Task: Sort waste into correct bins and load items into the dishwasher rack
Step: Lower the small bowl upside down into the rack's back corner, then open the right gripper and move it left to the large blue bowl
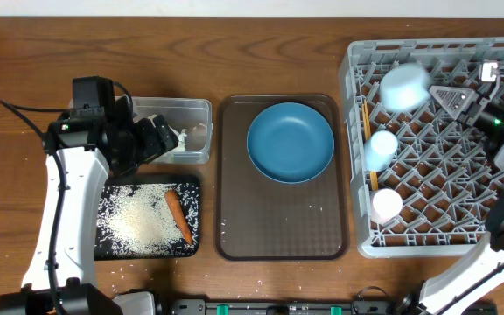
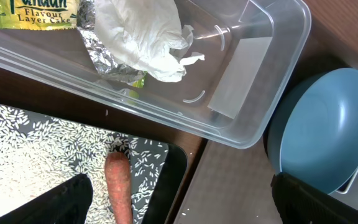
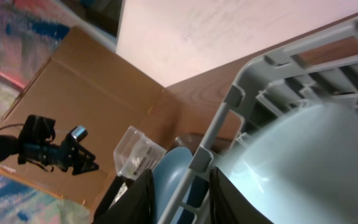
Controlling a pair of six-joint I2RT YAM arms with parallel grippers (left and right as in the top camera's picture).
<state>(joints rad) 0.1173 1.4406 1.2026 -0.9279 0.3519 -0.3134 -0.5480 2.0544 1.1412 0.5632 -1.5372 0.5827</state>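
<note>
Two grippers are in view. The left gripper [image 2: 182, 186] hangs just above the near edge of the clear tub [image 1: 195, 109] with its jaws spread wide and nothing between them. Inside the tub lie a crumpled white tissue [image 2: 145, 37] and a yellow-green wrapper [image 2: 36, 12], pressed together at one end. Just in front of the tub sits the black tray [image 1: 147, 255], covered with white rice [image 1: 129, 219]. A small carrot [image 1: 178, 217] lies on the rice near the tray's right side.

In the middle of the table is a brown tray [image 1: 278, 219], and a dark-blue plate [image 1: 290, 142] rests at its far end.

On the right stands the grey rack [image 1: 444, 210]. A light-blue bowl [image 1: 405, 86], blurred in the overhead view, is in its far left corner. A light-blue cup [image 1: 380, 147] and a white cup [image 1: 386, 204] stand in a line nearer the front, beside the chopsticks [image 1: 372, 175] along the left wall. The right gripper [image 3: 180, 199] hovers over the rack just beside the bowl. Its jaws stand a little apart and hold nothing, and the bowl lies outside them.
</note>
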